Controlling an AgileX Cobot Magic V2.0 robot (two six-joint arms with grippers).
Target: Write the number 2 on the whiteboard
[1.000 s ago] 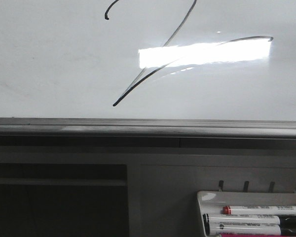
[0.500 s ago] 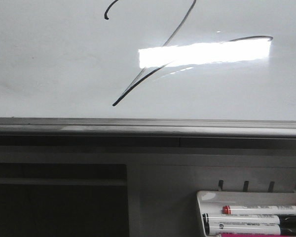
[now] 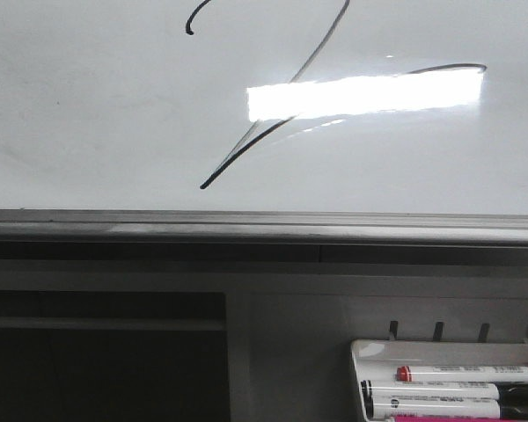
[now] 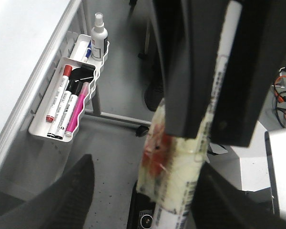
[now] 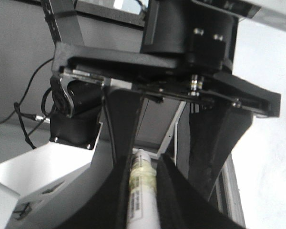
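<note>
Whiteboard (image 3: 97, 114): a glossy white surface is seen filling the upper half of the front view, with a bright rectangular light reflection (image 3: 365, 92) right of centre.
Board edge (image 3: 264, 224): a grey metal strip is seen running the full width below the white surface; a darker rail lies under it.
Number 2 (image 3: 273, 123): a thin black stroke is drawn on the whiteboard, centre to right; its hook is cut off by the top of the view, a long diagonal is carried down to a point at lower left, just above the board edge, and a tail is swept right through the reflection.
Open room: bare white board is left on the left of the stroke and between the tail and the board edge.
Marker tray (image 3: 370, 352): a small white tray is hung below the board at lower right, well apart from the stroke; a red-capped marker (image 3: 471, 374) and black-capped markers are laid in it.
Spray bottle (image 4: 98, 36): it is stood upright in a holder beside the tray's far end.
Left gripper (image 4: 214, 138): it is open around a white marker (image 4: 226, 62) whose barrel is wrapped in yellowish, red-stained tape.
Right gripper (image 5: 143, 191): its fingers (image 5: 118, 191) are pressed against a white marker (image 5: 142, 200), taped near its upper end.
</note>
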